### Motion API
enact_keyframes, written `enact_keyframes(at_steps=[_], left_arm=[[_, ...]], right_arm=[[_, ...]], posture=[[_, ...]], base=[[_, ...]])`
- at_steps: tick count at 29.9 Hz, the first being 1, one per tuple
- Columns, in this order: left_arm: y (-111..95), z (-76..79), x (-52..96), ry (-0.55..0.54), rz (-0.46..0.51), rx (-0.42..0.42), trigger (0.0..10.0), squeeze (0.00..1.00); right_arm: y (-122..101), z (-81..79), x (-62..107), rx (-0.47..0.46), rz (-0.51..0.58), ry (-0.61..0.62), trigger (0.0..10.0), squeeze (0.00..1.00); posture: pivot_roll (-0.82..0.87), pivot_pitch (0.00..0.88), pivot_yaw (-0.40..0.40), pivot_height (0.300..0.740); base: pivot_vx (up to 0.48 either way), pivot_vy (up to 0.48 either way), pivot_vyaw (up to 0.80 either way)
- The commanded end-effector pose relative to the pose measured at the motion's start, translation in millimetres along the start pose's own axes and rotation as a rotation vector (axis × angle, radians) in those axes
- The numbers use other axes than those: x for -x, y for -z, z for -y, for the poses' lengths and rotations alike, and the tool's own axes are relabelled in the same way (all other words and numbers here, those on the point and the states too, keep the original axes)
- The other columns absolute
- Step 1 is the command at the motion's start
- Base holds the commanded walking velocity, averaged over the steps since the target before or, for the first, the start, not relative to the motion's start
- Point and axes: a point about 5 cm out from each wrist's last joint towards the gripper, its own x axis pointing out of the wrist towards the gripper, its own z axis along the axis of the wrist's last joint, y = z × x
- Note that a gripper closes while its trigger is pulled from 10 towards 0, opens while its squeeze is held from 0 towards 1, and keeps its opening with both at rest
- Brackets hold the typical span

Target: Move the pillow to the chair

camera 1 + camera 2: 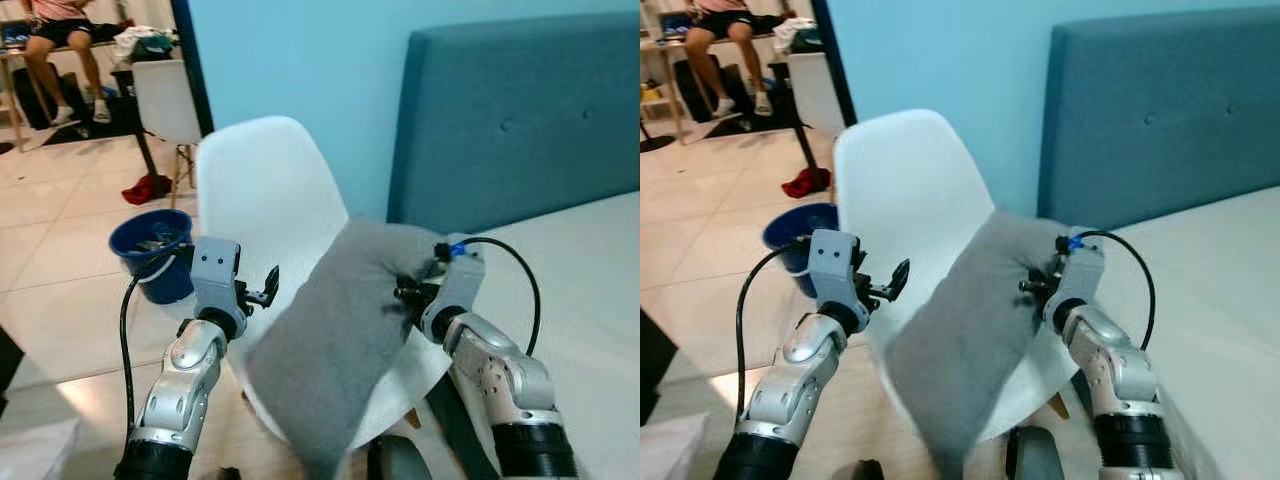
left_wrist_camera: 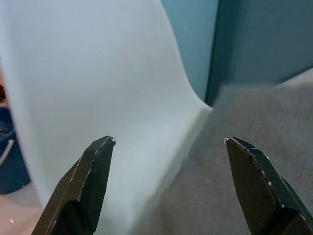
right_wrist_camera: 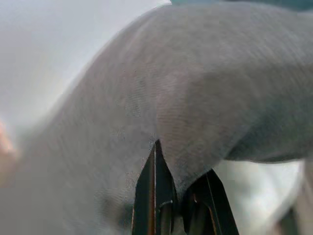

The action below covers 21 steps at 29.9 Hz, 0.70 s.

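You're in a home bedroom: bed (image 1: 590, 290) with a teal upholstered headboard (image 1: 520, 120) against a light blue wall (image 1: 300, 60), white shell chair (image 1: 265, 190) beside it, tiled floor (image 1: 60, 220). Blue bucket (image 1: 152, 250) and red cloth (image 1: 146, 187) on the floor, and a person (image 1: 62, 40) sitting in the next room.

We see a plain grey pillow (image 1: 340, 330) against a white chair (image 1: 265, 190). The headboard (image 1: 520, 120) is dull teal, the wall (image 1: 300, 60) pale blue, the bucket (image 1: 152, 250) dark blue. Our grippers' fingers (image 2: 93, 181) are black, our arms (image 1: 185, 380) silver.
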Motion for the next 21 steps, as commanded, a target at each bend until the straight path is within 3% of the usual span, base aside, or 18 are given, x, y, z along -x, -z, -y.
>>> enact_keyframes(at_steps=[1, 5, 6, 10, 14, 17, 18, 19, 21], left_arm=[[1.1, -5.3, 0.2, -0.019, -0.019, -0.001, 10.0, 0.00], [0.4, -7.5, 0.3, -0.032, -0.018, 0.001, 10.0, 0.00], [-0.7, -11.7, 0.1, -0.061, -0.018, 0.009, 10.0, 0.00], [0.6, -23.8, 1.4, -0.134, -0.037, 0.017, 10.0, 0.00], [1.7, -28.2, 2.3, -0.161, -0.045, 0.020, 10.0, 0.00], [8.1, -41.1, 5.2, -0.226, -0.095, 0.052, 10.0, 0.00], [8.1, -41.1, 5.2, -0.226, -0.095, 0.052, 10.0, 0.00], [10.2, -46.0, 6.4, -0.248, -0.113, 0.089, 10.0, 0.00], [8.8, -47.0, 7.8, -0.244, -0.106, 0.114, 10.0, 0.00]], right_arm=[[2.4, -10.1, -2.0, 0.027, -0.053, -0.015, 10.0, 0.00], [4.5, -15.3, -0.7, 0.051, -0.091, -0.025, 10.0, 0.00], [7.1, -20.2, -0.8, 0.116, -0.105, -0.021, 10.0, 0.00], [6.7, -22.3, -5.6, 0.221, -0.093, 0.009, 10.0, 0.00], [5.5, -24.1, -7.2, 0.248, -0.092, 0.005, 10.0, 0.00], [4.1, -25.5, -10.5, 0.364, -0.118, 0.015, 10.0, 0.00], [4.1, -25.5, -10.5, 0.364, -0.118, 0.015, 10.0, 0.00], [3.1, -25.2, -11.3, 0.423, -0.126, 0.027, 10.0, 1.00], [1.1, -24.3, -11.3, 0.440, -0.119, 0.044, 10.0, 1.00]], posture=[[-0.07, 0.000, 0.019, 0.536], [-0.08, 0.000, 0.018, 0.526], [-0.07, 0.000, 0.019, 0.516], [-0.07, 0.000, 0.018, 0.512], [-0.07, 0.000, 0.019, 0.512], [-0.07, 0.000, 0.016, 0.512], [-0.07, 0.000, 0.016, 0.512], [-0.06, 0.000, 0.012, 0.512], [-0.06, 0.000, 0.013, 0.512]], base=[[0.000, 0.000, 0.00], [0.000, 0.000, 0.00], [0.000, 0.000, 0.00], [0.000, 0.000, 0.00], [0.000, 0.000, 0.00], [0.000, 0.000, 0.00], [0.000, 0.000, 0.00], [0.000, 0.000, 0.00], [0.000, 0.000, 0.00]])
